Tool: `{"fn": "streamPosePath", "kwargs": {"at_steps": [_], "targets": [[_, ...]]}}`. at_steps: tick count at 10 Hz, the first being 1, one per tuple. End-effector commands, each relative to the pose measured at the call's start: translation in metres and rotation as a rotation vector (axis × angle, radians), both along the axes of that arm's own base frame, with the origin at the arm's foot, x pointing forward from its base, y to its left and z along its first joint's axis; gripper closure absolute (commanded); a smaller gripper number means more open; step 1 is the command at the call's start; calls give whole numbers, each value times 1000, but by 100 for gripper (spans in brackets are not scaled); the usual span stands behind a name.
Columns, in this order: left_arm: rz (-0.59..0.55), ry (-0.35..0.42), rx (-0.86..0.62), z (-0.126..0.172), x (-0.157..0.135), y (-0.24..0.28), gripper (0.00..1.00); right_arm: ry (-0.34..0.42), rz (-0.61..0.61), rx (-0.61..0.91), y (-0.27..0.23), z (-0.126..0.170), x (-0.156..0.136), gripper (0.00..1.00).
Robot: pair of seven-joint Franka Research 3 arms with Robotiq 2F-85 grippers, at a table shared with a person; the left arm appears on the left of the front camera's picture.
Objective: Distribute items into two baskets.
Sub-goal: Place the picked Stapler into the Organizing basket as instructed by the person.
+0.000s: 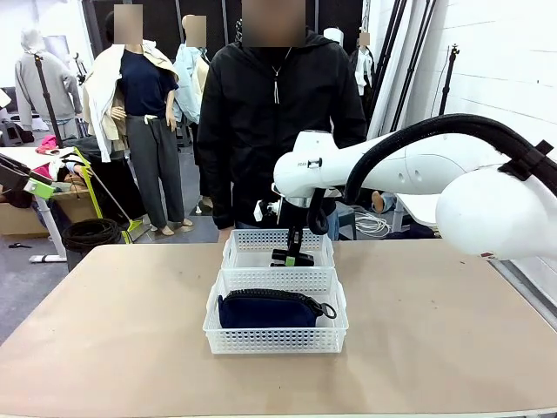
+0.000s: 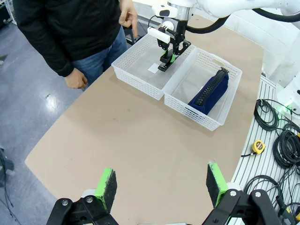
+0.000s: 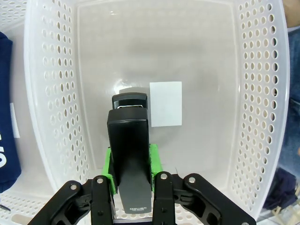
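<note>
Two white lattice baskets stand end to end mid-table. The nearer basket (image 1: 275,335) holds the navy-blue pouch (image 1: 270,310) with its black zipper up; the pouch (image 2: 209,91) also shows in the left wrist view. My right gripper (image 1: 291,259) hangs inside the farther basket (image 1: 239,246), shut on the black stapler (image 3: 129,154), which hovers just above that basket's floor (image 3: 201,70) beside a white label (image 3: 165,103). The left gripper (image 2: 161,184) is open over bare table, far from both baskets.
A person in a black jacket (image 1: 278,104) stands at the far edge, one hand (image 2: 127,14) pointing down toward the farther basket (image 2: 140,65). Cables and a yellow tape measure (image 2: 257,146) lie off the table's side. Bare tabletop (image 1: 113,322) surrounds the baskets.
</note>
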State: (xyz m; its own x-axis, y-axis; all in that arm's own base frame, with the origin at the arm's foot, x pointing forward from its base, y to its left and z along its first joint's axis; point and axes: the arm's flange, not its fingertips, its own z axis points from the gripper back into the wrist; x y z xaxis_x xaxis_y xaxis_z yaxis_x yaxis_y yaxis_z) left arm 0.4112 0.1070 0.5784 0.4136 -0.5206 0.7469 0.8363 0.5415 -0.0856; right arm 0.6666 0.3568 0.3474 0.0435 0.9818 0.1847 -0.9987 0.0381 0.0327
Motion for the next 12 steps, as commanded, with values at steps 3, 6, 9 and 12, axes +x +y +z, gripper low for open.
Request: {"fn": "streamPosePath", "kwargs": {"at_steps": [3, 6, 9, 12], "targets": [[-6, -5, -19, 0, -1, 1, 0, -10, 26, -10, 2, 9, 9, 16], [-6, -5, -19, 0, -1, 1, 0, -6, 30, -17, -2, 28, 5, 0], [-6, -5, -19, 0, -1, 1, 0, 6, 30, -15, -3, 34, 4, 0], [-6, -5, -19, 0, -1, 1, 0, -8, 16, -2, -3, 31, 0, 0]]}}
